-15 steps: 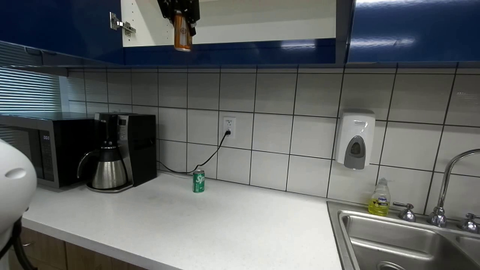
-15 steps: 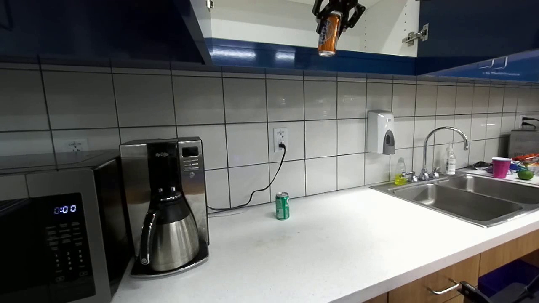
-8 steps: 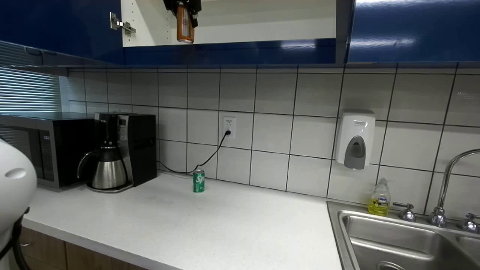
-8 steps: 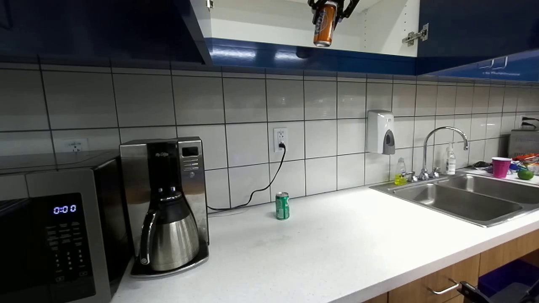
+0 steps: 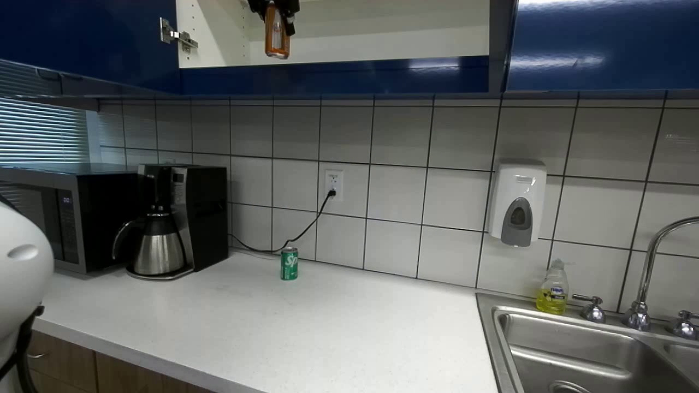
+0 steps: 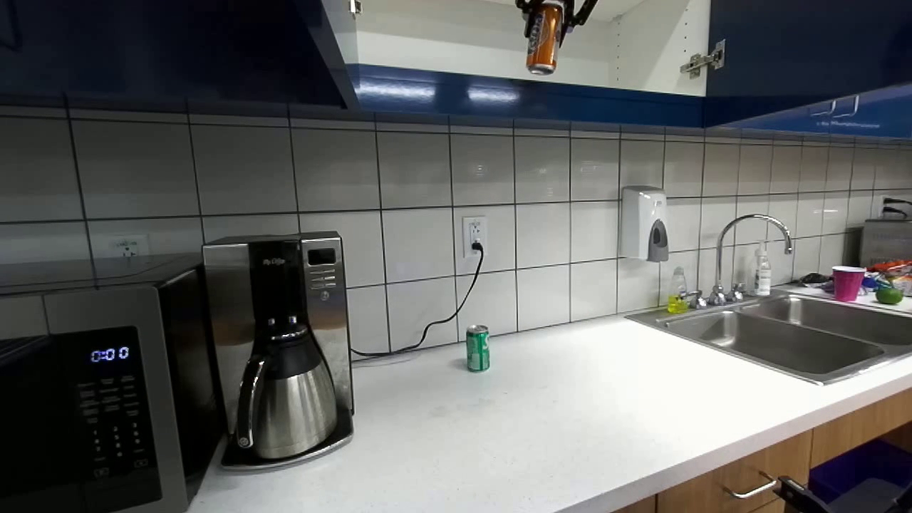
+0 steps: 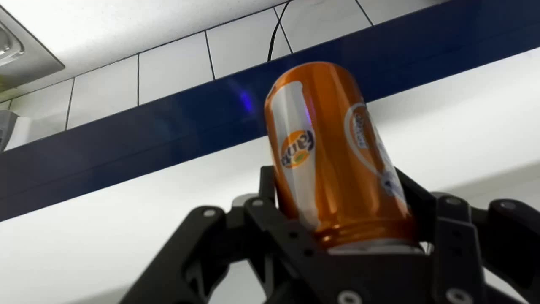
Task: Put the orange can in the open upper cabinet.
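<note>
The orange can (image 5: 277, 41) hangs nearly upright, slightly tilted, in my gripper (image 5: 276, 16). The can also shows in an exterior view (image 6: 545, 39) and large in the wrist view (image 7: 333, 139). My gripper (image 7: 333, 181) is shut around its upper end, a finger on each side. The open upper cabinet (image 5: 382, 38) has a cream interior and a blue lower rail; it also shows in an exterior view (image 6: 442, 35). In both exterior views the can's lower end appears just above the rail's top edge, against the interior. I cannot tell how deep it is. The upper gripper is cut off.
Blue doors stand open beside the cabinet at left (image 5: 93, 38) and right (image 6: 805, 57). A green can (image 5: 289, 264) stands on the white counter (image 5: 327, 327). A coffee maker (image 6: 285, 342), microwave (image 6: 107, 399), soap dispenser (image 5: 519, 202) and sink (image 5: 568, 349) line the counter.
My gripper has risen with the orange can. The can's lower end overlapped the blue rail in both exterior views and now appears above its top edge. The green can has not moved.
</note>
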You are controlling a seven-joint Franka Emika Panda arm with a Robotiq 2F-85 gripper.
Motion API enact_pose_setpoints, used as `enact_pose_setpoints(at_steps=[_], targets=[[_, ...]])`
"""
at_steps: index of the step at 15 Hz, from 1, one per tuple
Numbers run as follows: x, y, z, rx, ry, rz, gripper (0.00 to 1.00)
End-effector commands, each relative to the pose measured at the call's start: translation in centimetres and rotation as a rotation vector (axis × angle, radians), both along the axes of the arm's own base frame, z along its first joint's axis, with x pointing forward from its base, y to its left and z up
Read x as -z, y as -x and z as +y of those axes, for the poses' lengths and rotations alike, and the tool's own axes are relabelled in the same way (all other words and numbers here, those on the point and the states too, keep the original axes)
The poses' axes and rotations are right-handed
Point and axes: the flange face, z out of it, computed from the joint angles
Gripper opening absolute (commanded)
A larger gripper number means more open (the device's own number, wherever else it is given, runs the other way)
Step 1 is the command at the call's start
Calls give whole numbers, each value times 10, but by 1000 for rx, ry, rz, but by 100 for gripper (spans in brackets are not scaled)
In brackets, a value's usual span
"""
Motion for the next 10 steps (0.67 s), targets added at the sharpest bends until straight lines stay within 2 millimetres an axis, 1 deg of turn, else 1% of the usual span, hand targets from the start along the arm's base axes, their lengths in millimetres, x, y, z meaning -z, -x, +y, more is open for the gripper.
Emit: enact_pose_setpoints(at_steps=[1,10], targets=[[-14,-15,4,45,-1,5,39],[-23,-43,8,86,-4,7,39]])
